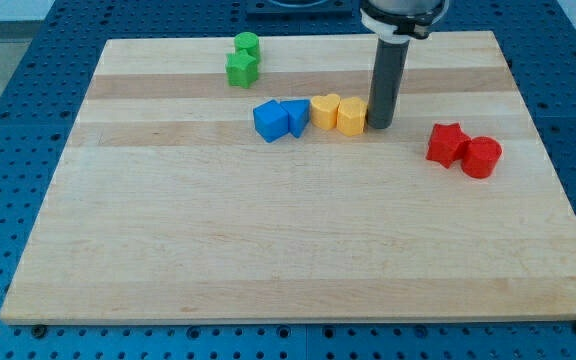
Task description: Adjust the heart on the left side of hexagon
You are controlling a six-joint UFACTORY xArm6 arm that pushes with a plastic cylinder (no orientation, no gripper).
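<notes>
A yellow heart (324,111) lies near the middle of the wooden board (268,250). A yellow hexagon (352,116) touches its right side. My tip (379,126) rests on the board right against the hexagon's right side. A blue triangle (295,116) sits against the heart's left side, and a blue cube (270,121) sits left of the triangle. These blocks form one row running left to right.
A green cylinder (247,45) and a green star (242,70) sit together near the view's top. A red star (447,144) and a red cylinder (482,157) touch each other at the view's right, below and right of my tip.
</notes>
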